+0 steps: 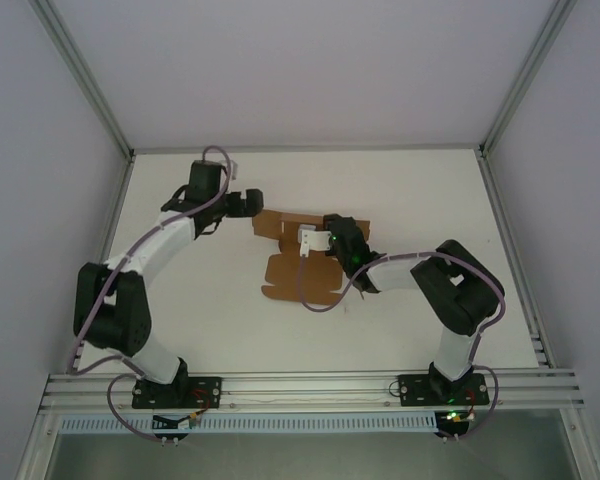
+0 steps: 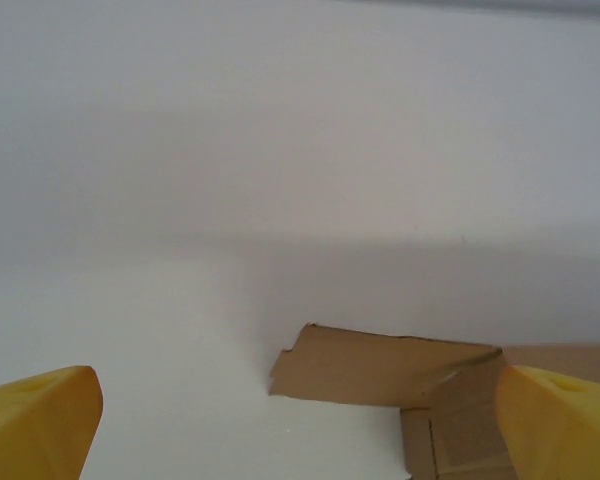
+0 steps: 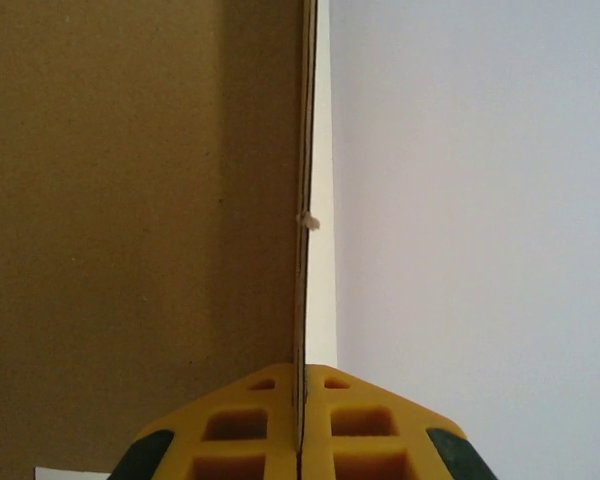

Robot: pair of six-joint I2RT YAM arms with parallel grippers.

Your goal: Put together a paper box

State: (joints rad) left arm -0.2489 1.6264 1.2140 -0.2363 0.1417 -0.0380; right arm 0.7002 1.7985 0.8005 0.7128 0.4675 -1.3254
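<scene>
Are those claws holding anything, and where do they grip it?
The right gripper pinches the cardboard sheet by one thin edge; the left gripper is open and holds nothing.

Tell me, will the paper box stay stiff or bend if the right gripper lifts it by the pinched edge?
It probably bends somewhat: the paper box is one thin sheet, seen edge-on, clamped in the shut right gripper. It looks light, being a mostly flat cutout. Its creased flaps may hinge and droop.
</scene>
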